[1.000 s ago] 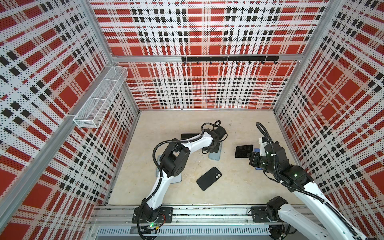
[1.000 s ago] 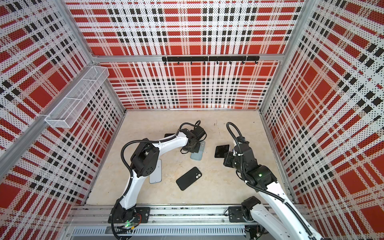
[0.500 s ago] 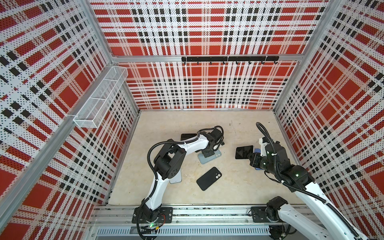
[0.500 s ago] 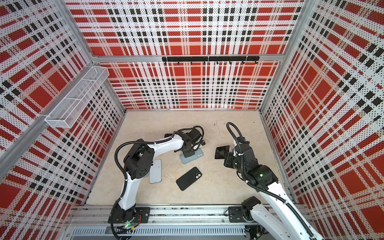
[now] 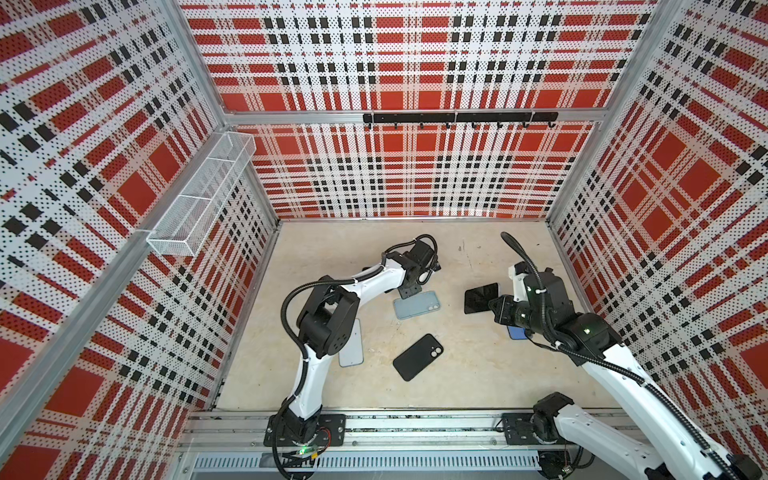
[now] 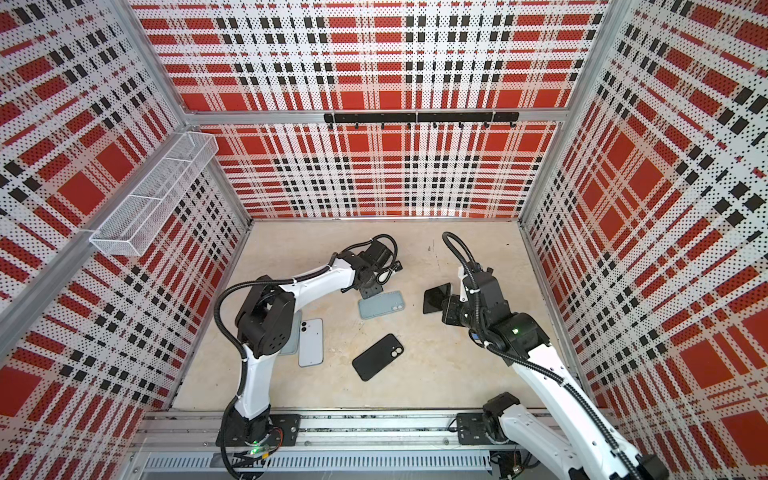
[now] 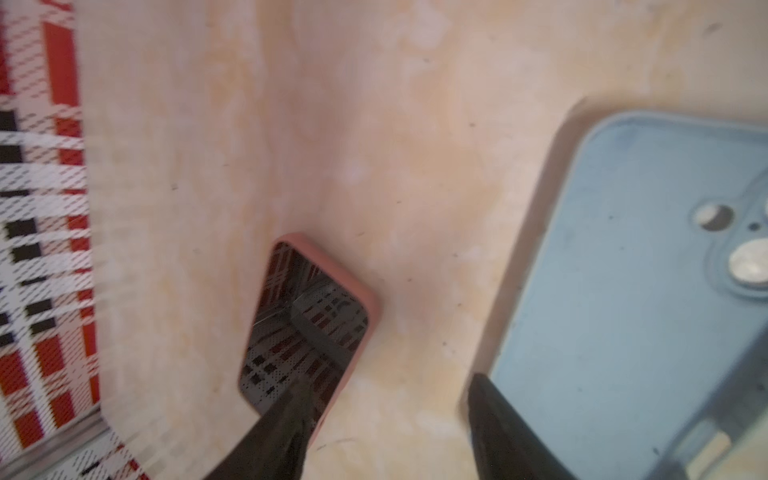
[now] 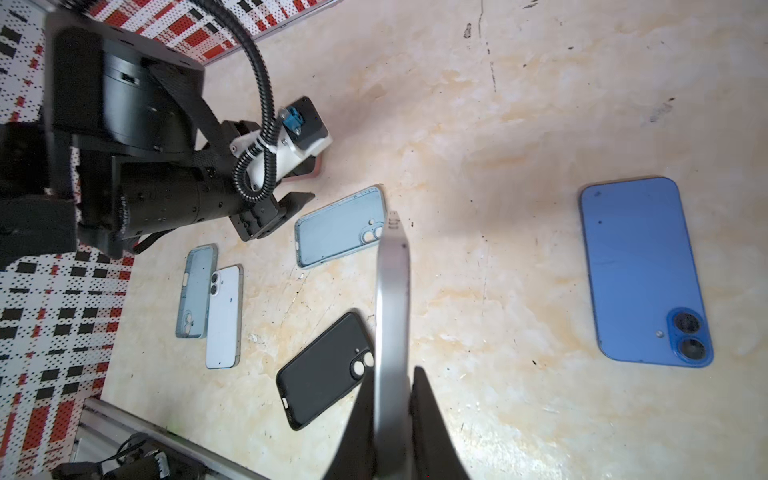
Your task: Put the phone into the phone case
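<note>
Phone sits clenched on edge in the right claw, at the right of the bench. Its dark screen shows in both top views, while the right wrist view shows only its silvery side rail, running out from between the two black fingers.

Left of it, about mid-bench, the light-blue case lies flat with its camera cutout toward the right. The left claw is released: in the left wrist view its fingers stand apart with bare bench between them. It hangs just beside the far-left corner of that case, and I cannot tell whether a finger touches the rim.

Farther back, a phone in a pink case lies screen up, partly hidden by one finger of the left claw. Nearer than the light-blue case, a black case lies at a slant. At the left, under the left arm's elbow, a pale phone lies back up, just beside a clear bluish case. A blue phone lies back up on the right, mostly hidden under the right arm in the top views.
</note>
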`<state>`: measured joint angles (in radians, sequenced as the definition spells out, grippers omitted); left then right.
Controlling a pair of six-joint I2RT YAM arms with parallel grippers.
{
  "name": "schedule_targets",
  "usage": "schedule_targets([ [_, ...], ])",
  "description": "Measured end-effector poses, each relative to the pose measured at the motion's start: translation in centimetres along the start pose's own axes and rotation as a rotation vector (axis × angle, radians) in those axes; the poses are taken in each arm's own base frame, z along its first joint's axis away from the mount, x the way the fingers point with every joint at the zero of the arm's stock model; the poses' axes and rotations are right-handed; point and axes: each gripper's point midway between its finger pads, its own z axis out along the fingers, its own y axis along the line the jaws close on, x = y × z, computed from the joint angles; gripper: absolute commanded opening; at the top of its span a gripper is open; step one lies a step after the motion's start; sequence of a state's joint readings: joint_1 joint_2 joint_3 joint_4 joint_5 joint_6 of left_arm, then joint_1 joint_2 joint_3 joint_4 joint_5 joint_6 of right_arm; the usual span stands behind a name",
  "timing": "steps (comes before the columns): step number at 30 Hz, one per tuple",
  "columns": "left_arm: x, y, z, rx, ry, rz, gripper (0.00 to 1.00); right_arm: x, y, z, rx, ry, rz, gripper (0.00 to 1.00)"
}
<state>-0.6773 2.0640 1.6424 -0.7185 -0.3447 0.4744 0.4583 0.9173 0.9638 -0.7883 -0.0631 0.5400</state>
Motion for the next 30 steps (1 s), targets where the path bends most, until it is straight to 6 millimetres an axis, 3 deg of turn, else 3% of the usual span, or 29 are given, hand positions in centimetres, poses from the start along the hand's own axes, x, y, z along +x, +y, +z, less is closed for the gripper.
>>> schedule_targets([
  [6, 1.2, 3.1, -7.6, -0.058, -0.079, -0.337, 0.80, -0.9, 2.8, 2.1, -0.095, 0.076, -0.043, 0.00],
  [9, 4.0, 2.6, -10.3, -0.017, -0.108, -0.504, 0.87, -0.8, 3.7, 3.9, -0.130, 0.126, -0.050, 0.00],
  [11, 6.1, 1.3, -10.9, 0.047, -0.116, -0.626, 0.89, -0.7, 4.3, 5.4, -0.160, 0.167, -0.060, 0.00],
  [13, 8.2, -0.3, -10.3, 0.128, -0.114, -0.760, 0.90, -0.4, 5.0, 7.0, -0.200, 0.205, -0.067, 0.00],
  [20, 13.2, -7.6, -4.2, 0.412, 0.021, -1.102, 0.91, 1.1, 6.7, 12.5, -0.321, 0.331, -0.076, 0.00],
  [23, 12.9, -8.9, -3.7, 0.477, 0.012, -1.173, 0.92, 1.7, 6.9, 14.4, -0.346, 0.377, -0.076, 0.00],
  [30, 10.0, -8.2, -3.4, 0.575, -0.106, -1.298, 0.95, 2.5, 7.1, 18.2, -0.377, 0.453, -0.082, 0.00],
])
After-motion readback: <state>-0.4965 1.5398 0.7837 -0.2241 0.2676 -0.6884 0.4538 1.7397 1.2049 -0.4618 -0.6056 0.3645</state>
